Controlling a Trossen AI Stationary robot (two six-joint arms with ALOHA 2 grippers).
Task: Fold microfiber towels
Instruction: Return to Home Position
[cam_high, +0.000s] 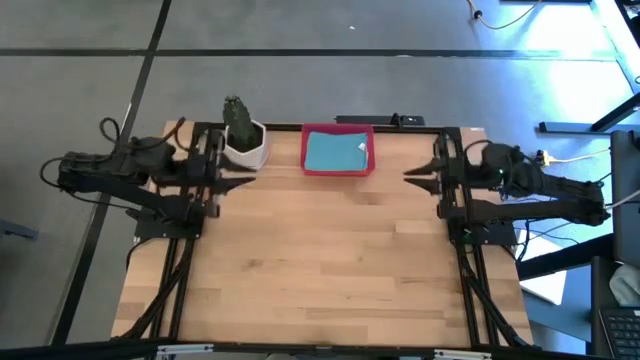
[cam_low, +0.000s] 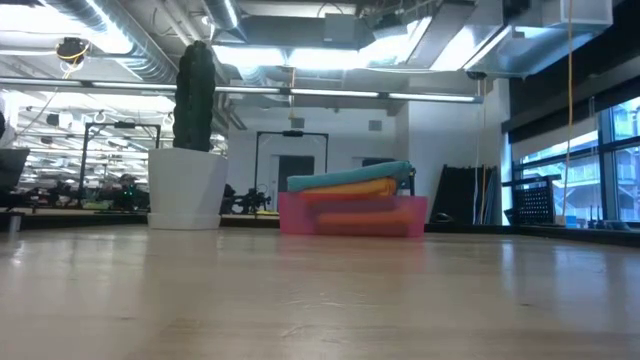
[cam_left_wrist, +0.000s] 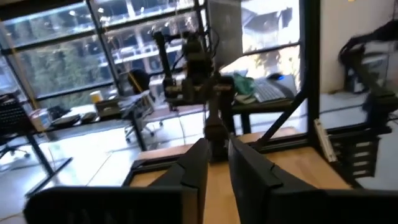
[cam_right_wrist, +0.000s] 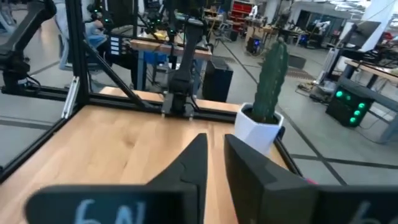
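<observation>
The folded microfiber towels lie stacked in a red tray (cam_high: 338, 128) at the middle of the table's far edge. From above only the top teal towel (cam_high: 335, 152) shows. In the low view the teal towel (cam_low: 350, 172) rests on an orange-yellow one (cam_low: 345, 187) inside the tray (cam_low: 350, 218). My left gripper (cam_high: 238, 183) is drawn back at the table's left side, level, pointing toward the right, with nothing between its fingers (cam_left_wrist: 198, 163). My right gripper (cam_high: 413, 174) is drawn back at the right side, pointing left, also holding nothing (cam_right_wrist: 214, 142). Both stand shut but for a narrow slit.
A cactus in a white pot (cam_high: 243, 140) stands at the far left, next to the tray and close to my left gripper. Black frame rails (cam_high: 180, 270) (cam_high: 475, 270) run along both sides. The bare wooden tabletop (cam_high: 320, 260) stretches between the arms.
</observation>
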